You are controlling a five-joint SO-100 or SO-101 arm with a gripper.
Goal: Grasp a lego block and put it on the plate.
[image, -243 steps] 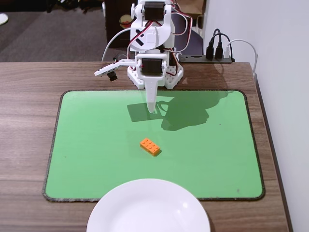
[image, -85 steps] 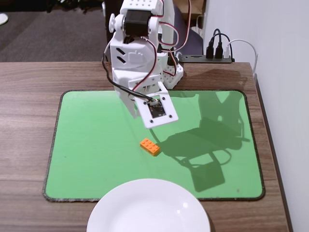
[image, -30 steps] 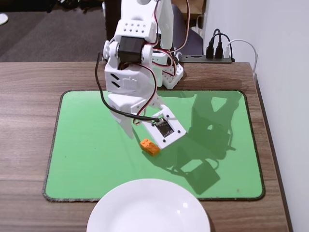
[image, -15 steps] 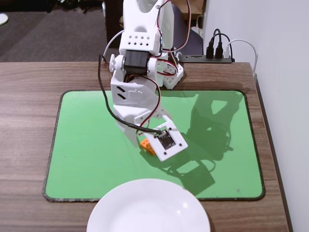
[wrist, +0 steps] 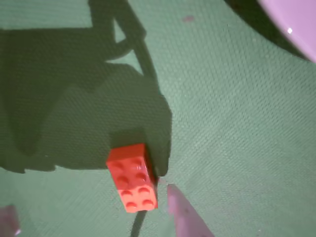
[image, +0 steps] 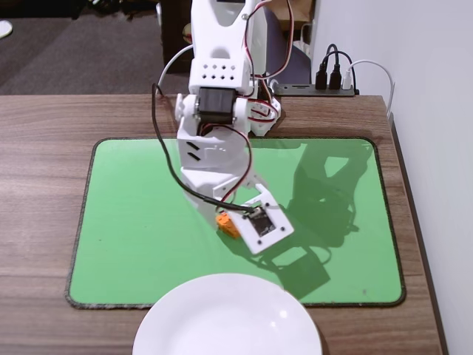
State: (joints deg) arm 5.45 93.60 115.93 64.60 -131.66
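Note:
The orange lego block (image: 226, 224) lies on the green mat, partly covered by the arm in the fixed view. In the wrist view the lego block (wrist: 132, 178) shows its studs and rests flat on the mat. My gripper (image: 220, 216) is low over it and open. In the wrist view the gripper (wrist: 90, 203) straddles the block: one fingertip (wrist: 181, 212) sits just right of it, the other shows only at the bottom left corner, well clear. The white plate (image: 227, 316) rests at the table's near edge, and a part of the plate (wrist: 296, 22) shows at the wrist view's top right.
A green mat (image: 133, 222) covers the middle of the wooden table (image: 44, 118). The arm's base stands at the back centre. A power strip with plugs (image: 334, 80) sits at the back right beside a white wall (image: 436, 111).
The arm unfolded from its upright pose at the back and lowered forward. Over the last second the open gripper stayed low, closing around the block. Block and plate have not moved.

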